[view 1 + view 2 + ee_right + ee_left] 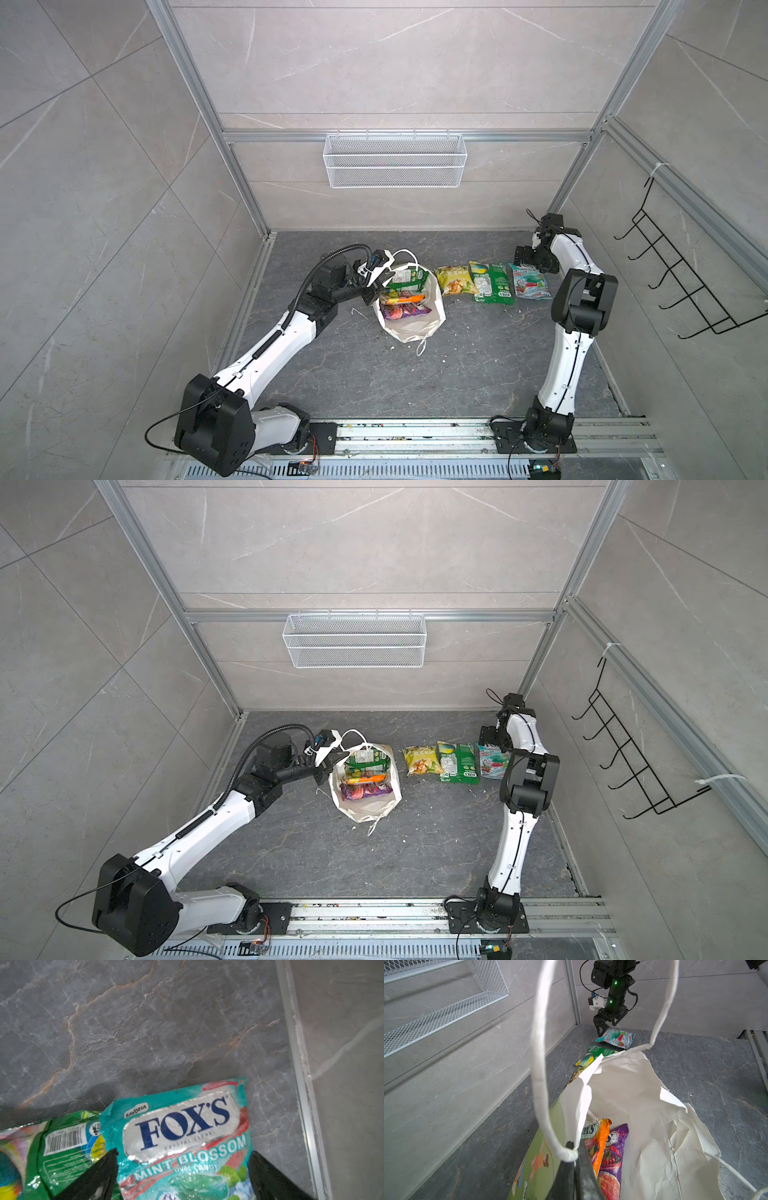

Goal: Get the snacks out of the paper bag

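Right wrist view: teal mint bag [187, 1122] lies between the spread, released jaws of right gripper [182, 1152]
Left gripper [574, 1153]: clenched on paper bag [633, 1105] rim at its tips

The paper bag [419, 328] sits at centre frame in both top views, mouth open, crumpled and white inside. It holds a green packet [405, 279], an orange packet [402, 298] and a purple packet [405, 311]. To its right, a yellow chip bag [455, 281], a green bag [493, 284] and a teal mint bag [530, 282] lie flat, side by side.
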Robot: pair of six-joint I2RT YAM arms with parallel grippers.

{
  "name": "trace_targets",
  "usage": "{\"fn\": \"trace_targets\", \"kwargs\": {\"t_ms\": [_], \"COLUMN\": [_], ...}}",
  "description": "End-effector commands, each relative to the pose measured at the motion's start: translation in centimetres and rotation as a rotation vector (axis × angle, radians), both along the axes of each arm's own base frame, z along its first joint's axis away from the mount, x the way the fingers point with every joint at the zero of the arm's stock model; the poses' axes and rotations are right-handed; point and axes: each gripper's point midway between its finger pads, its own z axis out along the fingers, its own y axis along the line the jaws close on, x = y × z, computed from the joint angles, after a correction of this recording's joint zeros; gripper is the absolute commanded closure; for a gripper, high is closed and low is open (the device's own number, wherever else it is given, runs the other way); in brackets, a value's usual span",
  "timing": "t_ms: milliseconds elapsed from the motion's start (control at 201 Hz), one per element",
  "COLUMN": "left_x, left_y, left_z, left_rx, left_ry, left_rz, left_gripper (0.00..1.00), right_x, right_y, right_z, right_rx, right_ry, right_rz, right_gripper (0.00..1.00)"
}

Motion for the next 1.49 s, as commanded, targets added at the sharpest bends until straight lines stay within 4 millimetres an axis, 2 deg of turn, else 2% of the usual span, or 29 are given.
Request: {"fn": "trace_targets", "kwargs": {"t_ms": [0,274,712,951,1125,1224,1304,1364,1433,1488], "left_x": [0.1,0.3,0.6,0.3,-0.1,-0.2,0.0,-0.4,-0.8,-1.0], "left_y": [-0.1,-0.3,-0.7,-0.7,-0.8,-0.8,-0.7,-0.9,-1.0,-1.1], "left_z": [2.0,1.8,1.7,2.0,2.1,2.0,2.4,2.4,2.4,2.3], "left_rx": [-0.010,-0.013,-0.023,-0.031,-0.029,-0.027,-0.019,-0.005,-0.007,-0.008], "left_ry": [-0.054,-0.054,-0.037,-0.042,-0.034,-0.043,-0.040,-0.030,-0.030,-0.028], "left_rz": [-0.012,-0.015,-0.030,-0.036,-0.055,-0.060,-0.054,-0.075,-0.100,-0.109], "left_gripper": [1.00,1.00,1.00,1.00,1.00,1.00,1.00,1.00,1.00,1.00], "right_x": [-0.2,-0.5,-2.5,-2.6,-2.2,-2.4,-2.7,-3.1,-4.1,-5.7], "right_y": [1.1,2.0,2.0,2.1,3.4,5.8,9.5,13.3,19.4,23.7], "right_z": [-0.9,-1.6,-1.4,0.4,4.1,7.9,11.5,14.2,17.4,19.8], "right_rx": [0.034,0.075,0.107,0.109,0.093,0.072,0.096,0.121,0.184,0.239], "right_ry": [0.040,0.038,0.008,-0.041,-0.088,-0.136,-0.219,-0.301,-0.429,-0.535], "right_rz": [0.096,0.080,-0.132,-0.162,-0.108,-0.057,0.026,0.118,0.310,0.454], "right_gripper": [0.05,0.19,0.24,0.23,0.21,0.23,0.28,0.36,0.47,0.54]}}
